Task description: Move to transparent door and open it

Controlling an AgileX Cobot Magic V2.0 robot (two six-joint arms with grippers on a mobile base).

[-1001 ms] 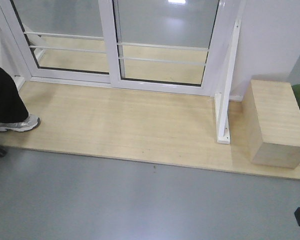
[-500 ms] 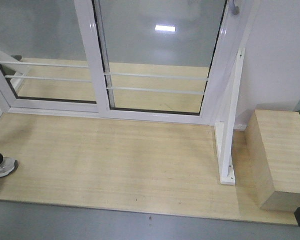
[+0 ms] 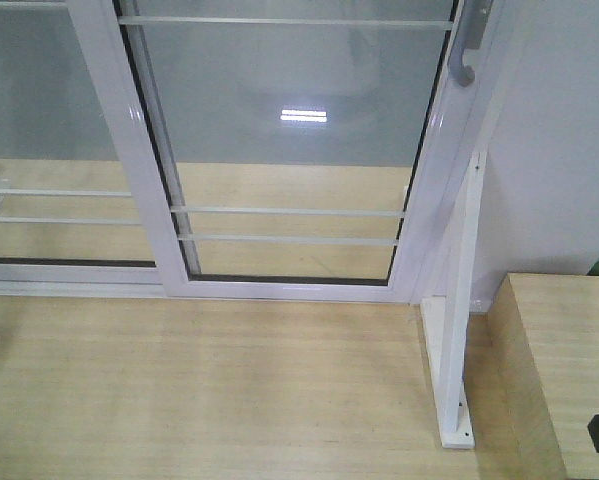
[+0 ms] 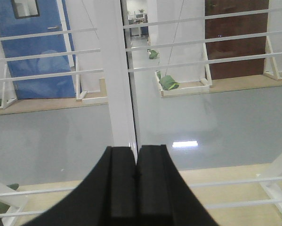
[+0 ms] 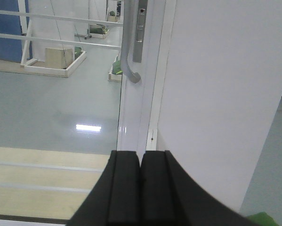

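Where the wooden platform (image 3: pixel 229 390) reaches its far edge, two glass panels stand side by side in white frames. One of them is the transparent door (image 3: pixel 289 140), on the right. It has one curved grey handle (image 3: pixel 465 52) high up on its right side, close to the white wall (image 3: pixel 564 150). That side sits right against the frame by the wall, so the door looks shut. Three thin white bars (image 3: pixel 289 212) cross the door in the front view: one near the top and two close together lower down. The other glass panel (image 3: pixel 39 110) is on the left and shows two low bars. One white brace (image 3: pixel 457 330) rises from the platform near its right edge, with its flat foot on the wood. Just beside it, one wooden box (image 3: pixel 569 370) sits at the right edge of the platform. The left gripper (image 4: pixel 137 149) has two black fingers (image 4: pixel 122 183) pressed together with nothing between them. It points at the white middle post (image 4: pixel 115 70) where the two panels meet. The right gripper (image 5: pixel 141 153) also has its two fingers pressed together and holds nothing. It sits below the handle and does not touch it. Through the glass you can see one blue door (image 4: pixel 37 52) on the left and one brown door (image 4: pixel 235 37) on the right, far across the grey floor (image 4: pixel 202 117).
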